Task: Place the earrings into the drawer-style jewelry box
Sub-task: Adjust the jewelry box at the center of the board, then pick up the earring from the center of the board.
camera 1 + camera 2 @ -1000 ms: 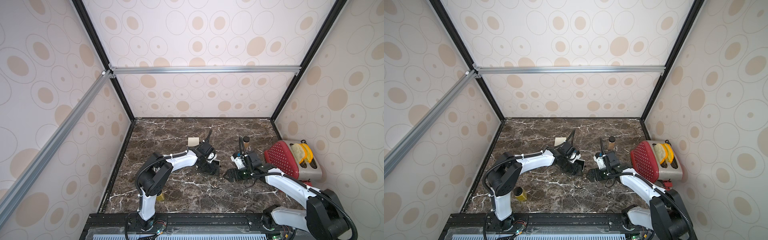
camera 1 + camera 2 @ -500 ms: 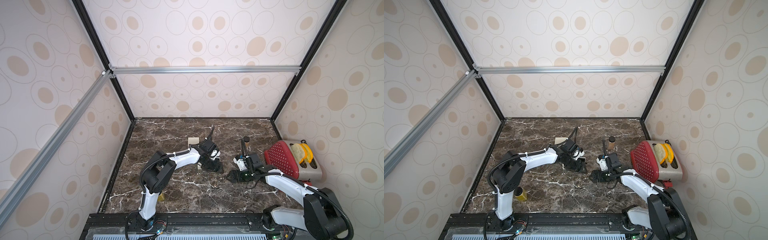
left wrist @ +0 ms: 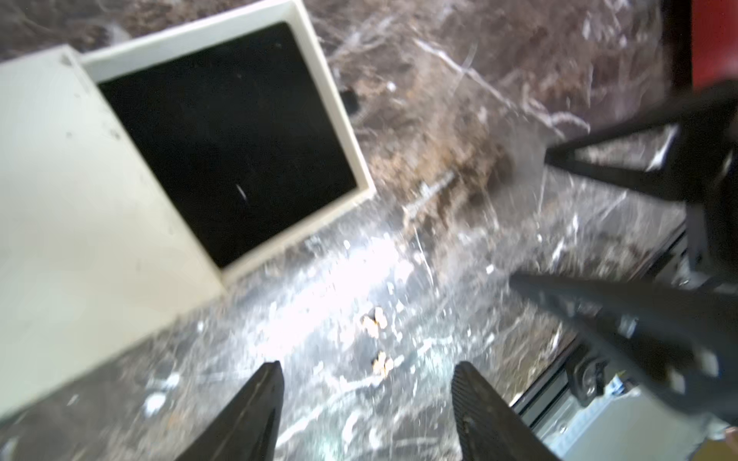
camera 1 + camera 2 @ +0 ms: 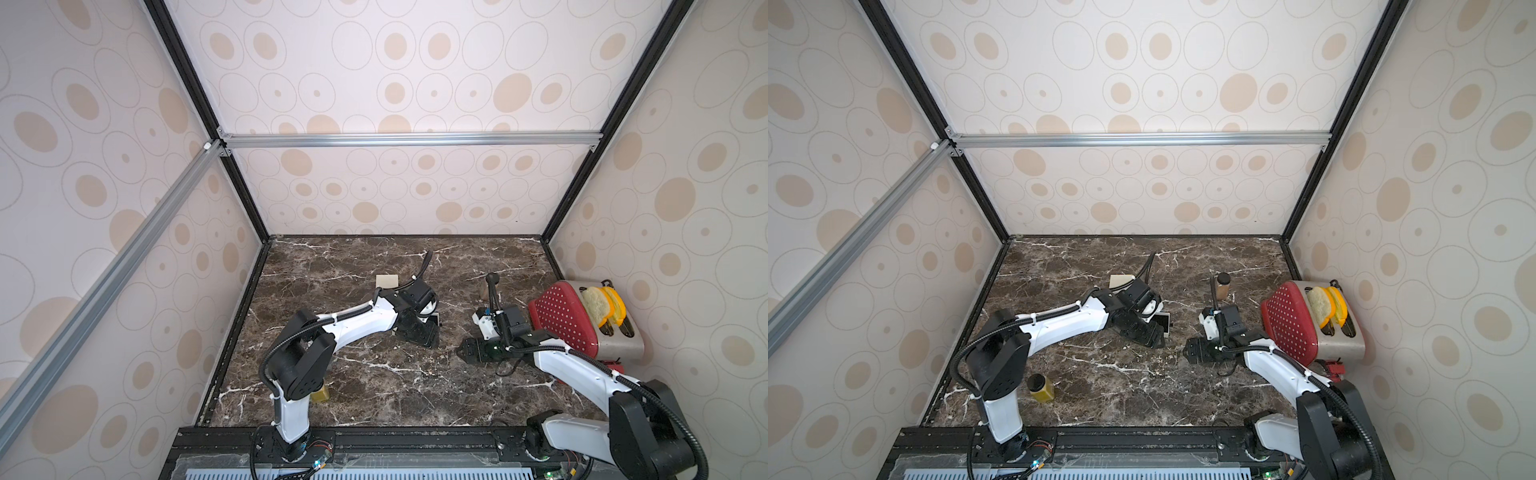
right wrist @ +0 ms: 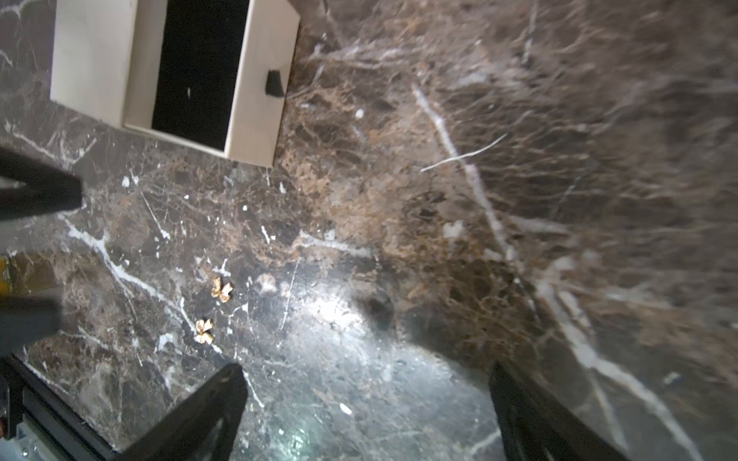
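earrings [image 5: 221,289]: two small gold butterfly shapes, loose on the counter [image 5: 439,239], near the jewelry box [image 5: 92,60] but not touching it, slightly apart from each other. drawer [image 5: 255,99] stands pulled out of the box, black lining showing.

left claw [image 3: 365,371]: jaws parted, grasping nothing, tips low over the counter just beside the earrings, on their side away from the box.

right claw [image 5: 367,371]: spread wide, released, also past the earrings from the box.

obstruction: in both top views the left arm [image 4: 1067,324] lies over the box; only a drawer corner shows, earrings too small to find.

surroundings: red toaster [image 4: 561,320] with bread, brown bottle [image 4: 1223,286] and yellow jar [image 4: 1041,388], all well apart from the box.
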Motion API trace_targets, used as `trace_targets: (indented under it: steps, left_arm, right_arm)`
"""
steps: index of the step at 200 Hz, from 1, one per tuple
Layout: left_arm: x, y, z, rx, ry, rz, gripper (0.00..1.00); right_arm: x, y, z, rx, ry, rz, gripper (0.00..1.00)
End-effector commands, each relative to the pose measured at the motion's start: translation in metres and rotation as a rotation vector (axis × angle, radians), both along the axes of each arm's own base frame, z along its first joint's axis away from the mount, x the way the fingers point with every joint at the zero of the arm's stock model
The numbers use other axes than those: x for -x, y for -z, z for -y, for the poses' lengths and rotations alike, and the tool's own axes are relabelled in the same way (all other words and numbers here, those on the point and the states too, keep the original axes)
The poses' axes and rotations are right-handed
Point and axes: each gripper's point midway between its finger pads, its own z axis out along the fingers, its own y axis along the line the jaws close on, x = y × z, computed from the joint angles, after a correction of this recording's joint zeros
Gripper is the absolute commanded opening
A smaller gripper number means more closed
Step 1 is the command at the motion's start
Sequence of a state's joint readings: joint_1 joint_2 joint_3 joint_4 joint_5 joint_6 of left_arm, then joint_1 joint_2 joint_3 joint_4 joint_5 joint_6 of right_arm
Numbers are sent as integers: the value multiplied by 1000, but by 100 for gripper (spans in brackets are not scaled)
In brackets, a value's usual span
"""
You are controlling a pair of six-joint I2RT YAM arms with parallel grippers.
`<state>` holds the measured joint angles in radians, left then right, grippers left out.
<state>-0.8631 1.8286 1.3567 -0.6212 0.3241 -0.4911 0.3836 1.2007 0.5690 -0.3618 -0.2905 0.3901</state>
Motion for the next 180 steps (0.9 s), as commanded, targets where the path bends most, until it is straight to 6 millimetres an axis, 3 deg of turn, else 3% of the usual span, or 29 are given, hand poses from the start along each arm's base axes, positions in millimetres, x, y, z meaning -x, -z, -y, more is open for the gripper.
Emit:
trace_targets:
  steps: [1, 32, 65, 180]
  left_arm:
    - [15, 1, -14, -142, 40, 36, 59]
    - [20, 15, 5, -156, 84, 7, 47]
    - [16, 32, 11, -185, 105, -12, 39]
    - [16, 48, 17, -254, 134, 2, 32]
  right_arm:
    - [0, -1, 12, 12, 42, 22, 99]
    - [-1, -2, 15, -13, 53, 25, 99]
    - [-1, -3, 15, -36, 54, 27, 99]
    - [-3, -4, 14, -95, 57, 9, 99]
